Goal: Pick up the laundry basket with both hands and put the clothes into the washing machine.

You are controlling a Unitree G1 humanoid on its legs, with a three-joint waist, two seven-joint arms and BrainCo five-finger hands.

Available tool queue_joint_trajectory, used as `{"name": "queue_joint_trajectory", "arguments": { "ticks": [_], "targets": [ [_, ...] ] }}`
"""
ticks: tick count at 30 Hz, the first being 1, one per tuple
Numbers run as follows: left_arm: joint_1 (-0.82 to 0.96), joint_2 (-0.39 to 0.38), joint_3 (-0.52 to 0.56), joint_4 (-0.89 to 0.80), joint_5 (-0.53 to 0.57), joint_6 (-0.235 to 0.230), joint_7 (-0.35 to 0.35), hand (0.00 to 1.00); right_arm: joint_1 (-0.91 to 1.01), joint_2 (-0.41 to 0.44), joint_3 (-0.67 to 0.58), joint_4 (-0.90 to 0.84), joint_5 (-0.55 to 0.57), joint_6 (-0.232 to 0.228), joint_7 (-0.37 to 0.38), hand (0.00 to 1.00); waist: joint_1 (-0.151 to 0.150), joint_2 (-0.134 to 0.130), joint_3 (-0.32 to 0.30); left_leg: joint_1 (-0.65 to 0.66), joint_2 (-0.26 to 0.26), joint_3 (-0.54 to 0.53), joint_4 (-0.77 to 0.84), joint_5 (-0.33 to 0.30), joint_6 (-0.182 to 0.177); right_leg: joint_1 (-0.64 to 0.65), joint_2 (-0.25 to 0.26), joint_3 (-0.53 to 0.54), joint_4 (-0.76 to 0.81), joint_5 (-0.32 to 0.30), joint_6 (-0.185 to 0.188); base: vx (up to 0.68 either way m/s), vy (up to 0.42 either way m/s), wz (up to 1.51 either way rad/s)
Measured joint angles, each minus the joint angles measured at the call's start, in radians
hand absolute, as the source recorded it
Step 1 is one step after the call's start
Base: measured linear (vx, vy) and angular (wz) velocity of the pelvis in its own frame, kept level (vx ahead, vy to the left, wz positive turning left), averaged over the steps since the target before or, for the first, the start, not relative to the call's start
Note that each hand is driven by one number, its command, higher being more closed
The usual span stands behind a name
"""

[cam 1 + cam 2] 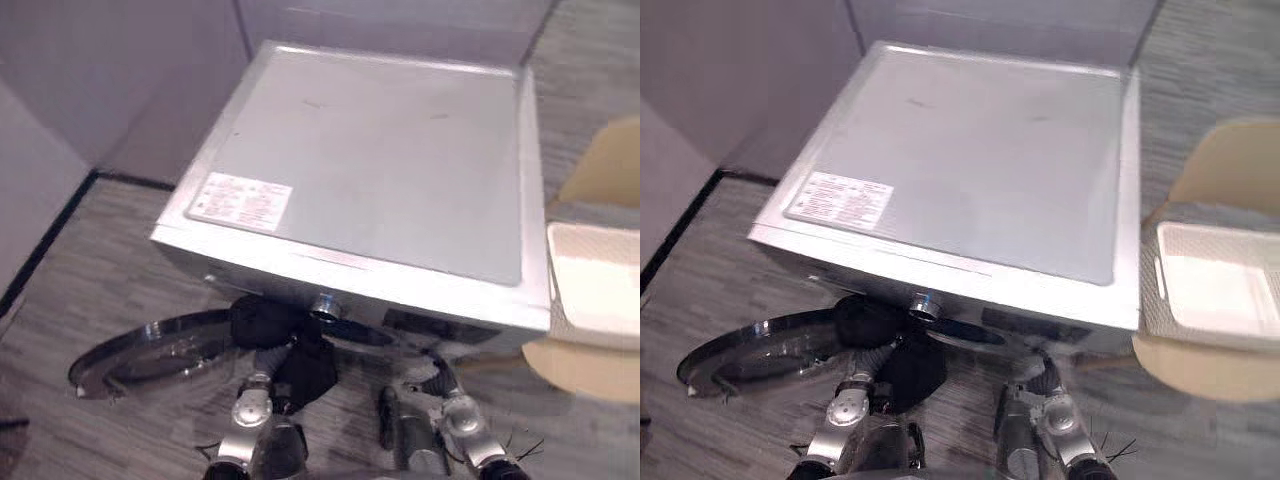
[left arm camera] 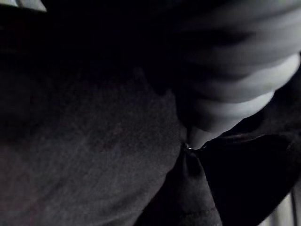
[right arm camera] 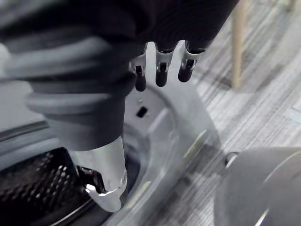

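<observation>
You're loading: black clothes [image 1: 305, 365] bunch at the washer [image 1: 400, 150] mouth, low centre, against your left hand [image 2: 235, 89], whose grip I cannot tell; the basket [image 1: 595, 285] sits at the right edge. Your right hand [image 3: 160, 66] is slack and empty by the drum [image 3: 37, 188]. Next, push the clothes fully inside. The white label [image 1: 240, 200], upper left, is unreadable.

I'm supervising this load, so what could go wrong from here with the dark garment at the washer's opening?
1. The dark garment, bunched against the left hand, hangs at the front of the washing machine, so part may drop to the floor.
2. The open door juts out beside the left arm; a sideways move might knock it.
3. The right hand, open and empty, hovers close to the drum and may bump its rim.
</observation>
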Motion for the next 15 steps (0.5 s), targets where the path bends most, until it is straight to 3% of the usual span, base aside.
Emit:
{"name": "queue_joint_trajectory", "arguments": {
  "ticks": [2, 4, 6, 9, 12, 15],
  "targets": [
    [-0.033, 0.007, -0.004, 0.000, -0.005, 0.000, 0.003, 1.00, -0.014, 0.004, 0.000, 0.000, 0.006, 0.004, -0.005, 0.00, -0.008, -0.014, 0.032, -0.028, -0.004, 0.005, 0.036, -0.022, 0.001, -0.038, -0.001, 0.015, 0.038, -0.001, 0.002, -0.13, 0.059, -0.25],
    [-0.073, 0.021, -0.012, -0.011, -0.014, 0.000, 0.021, 1.00, -0.035, 0.018, -0.021, -0.019, 0.017, 0.008, -0.018, 0.00, -0.012, -0.024, 0.085, -0.094, 0.008, 0.005, 0.153, -0.084, 0.007, -0.107, -0.010, 0.025, 0.124, -0.008, 0.009, -0.28, 0.097, -0.21],
    [-0.102, 0.026, -0.034, -0.052, -0.014, -0.001, 0.034, 1.00, -0.052, 0.020, -0.028, -0.066, 0.035, 0.007, -0.024, 0.00, -0.011, -0.028, 0.119, -0.165, 0.021, 0.010, 0.273, -0.175, 0.025, -0.193, -0.023, 0.032, 0.240, -0.056, 0.018, -0.27, 0.049, -0.14],
    [-0.154, 0.024, -0.036, -0.078, -0.018, -0.001, 0.060, 1.00, -0.092, 0.034, -0.024, -0.135, 0.048, 0.016, -0.045, 0.00, -0.007, -0.036, 0.168, -0.286, 0.048, 0.013, 0.443, -0.251, 0.044, -0.316, -0.048, 0.041, 0.368, -0.093, 0.021, -0.33, 0.030, -0.13],
    [-0.191, 0.021, -0.030, -0.105, -0.029, -0.001, 0.081, 1.00, -0.126, 0.061, -0.023, -0.193, 0.060, 0.019, -0.059, 0.00, -0.005, -0.035, 0.188, -0.406, 0.082, 0.009, 0.548, -0.275, 0.058, -0.427, -0.055, 0.026, 0.433, -0.093, 0.019, -0.23, 0.012, -0.23],
    [-0.271, -0.021, 0.001, -0.188, -0.056, -0.004, 0.113, 1.00, -0.175, 0.077, -0.028, -0.320, 0.087, 0.013, -0.089, 0.00, -0.003, -0.043, 0.224, -0.626, 0.123, -0.041, 0.757, -0.328, 0.059, -0.632, -0.067, 0.014, 0.592, -0.100, 0.004, -0.20, -0.011, -0.11]
  ]
}}
